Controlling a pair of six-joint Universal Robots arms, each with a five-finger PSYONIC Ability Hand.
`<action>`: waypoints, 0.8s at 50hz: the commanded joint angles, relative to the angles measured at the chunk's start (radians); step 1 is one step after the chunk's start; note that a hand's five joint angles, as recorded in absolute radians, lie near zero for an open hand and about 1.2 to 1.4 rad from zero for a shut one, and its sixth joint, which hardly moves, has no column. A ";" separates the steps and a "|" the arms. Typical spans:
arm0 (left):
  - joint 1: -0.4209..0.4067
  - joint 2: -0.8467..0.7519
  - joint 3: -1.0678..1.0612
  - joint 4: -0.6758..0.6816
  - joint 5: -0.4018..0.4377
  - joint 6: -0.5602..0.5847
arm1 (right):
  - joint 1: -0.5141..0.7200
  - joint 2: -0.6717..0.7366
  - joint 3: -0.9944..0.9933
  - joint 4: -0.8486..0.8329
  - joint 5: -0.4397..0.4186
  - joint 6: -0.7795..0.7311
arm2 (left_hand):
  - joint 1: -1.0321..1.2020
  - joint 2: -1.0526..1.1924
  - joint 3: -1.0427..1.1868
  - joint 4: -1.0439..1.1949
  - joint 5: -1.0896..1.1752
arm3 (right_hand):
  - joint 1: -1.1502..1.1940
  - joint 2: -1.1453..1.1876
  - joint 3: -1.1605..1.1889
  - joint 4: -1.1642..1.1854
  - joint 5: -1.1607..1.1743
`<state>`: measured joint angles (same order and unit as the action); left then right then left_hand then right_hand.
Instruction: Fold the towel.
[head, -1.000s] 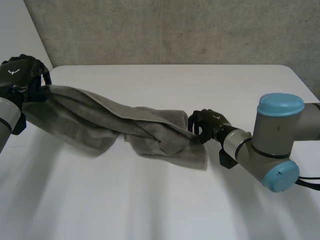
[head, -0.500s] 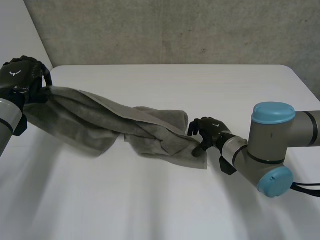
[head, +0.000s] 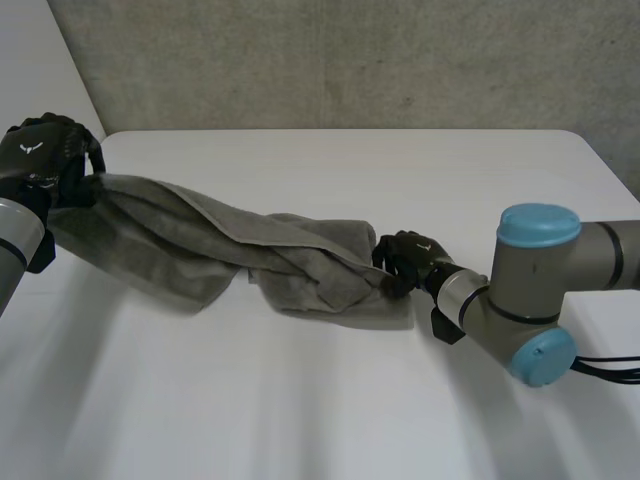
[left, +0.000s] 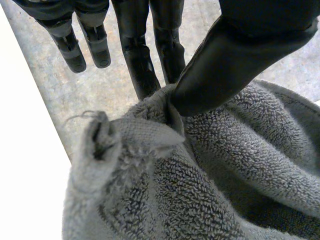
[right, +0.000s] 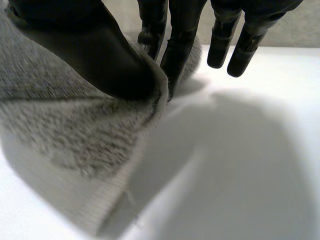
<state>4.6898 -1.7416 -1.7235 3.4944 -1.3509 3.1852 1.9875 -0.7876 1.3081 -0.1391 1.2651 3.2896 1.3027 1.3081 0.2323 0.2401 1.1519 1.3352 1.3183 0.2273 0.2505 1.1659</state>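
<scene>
At the head view's left side, the left arm (head: 14, 238) comes in over the table's edge. The left hand (head: 45, 150) sits near the far left corner of the white table (head: 300, 400). Its fingers are clamped on the left end of the grey towel (head: 200, 245). In the left wrist view, the thumb of the left hand (left: 235, 50) presses a bunched fold of the towel (left: 200, 175) against the fingers (left: 142, 65) opposite it. The other fingers beside them hang straight and touch no cloth. A frayed corner of the cloth stands up just beside the pinch.

From that hand the towel runs rightward across the table's middle as a rumpled, twisted band, wide and loosely draped at the left. It is bunched in overlapping folds at the right, where it lies on the table surface.

The right hand (head: 405, 262) grips the towel's right end low at the table. In the right wrist view, the thumb of the right hand (right: 100, 55) pins the towel's hemmed edge (right: 60, 110) against the neighbouring fingers (right: 177, 50), and the remaining fingers stay straight, clear of the cloth, above the bare table (right: 240, 165). The right arm (head: 530, 290), with its light-blue caps, extends from the hand toward the right edge of the table.
</scene>
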 joint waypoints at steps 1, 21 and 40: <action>-0.013 0.021 -0.005 -0.005 0.004 -0.001 | -0.048 -0.209 0.023 0.081 -0.114 0.080 | 0.094 0.088 -0.058 -0.066 0.070 | 0.061 0.078 -0.053 -0.076 0.056; -0.040 0.330 0.362 -0.331 0.111 -0.108 | -0.263 -0.647 -0.335 0.542 -0.336 -0.134 | 0.094 0.088 -0.058 -0.066 0.070 | 0.061 0.078 -0.053 -0.076 0.056; -0.100 -0.131 0.261 -0.264 0.107 0.070 | -0.090 -0.402 -0.119 0.385 0.083 -0.634 | 0.094 0.088 -0.058 -0.066 0.070 | 0.061 0.078 -0.053 -0.076 0.056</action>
<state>4.6397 -1.6662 -1.6010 3.2179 -1.2300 3.1752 1.8917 -1.2908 1.3356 0.3013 1.3483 2.6301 1.3066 1.3109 0.2323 0.2401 1.1519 1.3409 1.3189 0.2273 0.2505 1.1696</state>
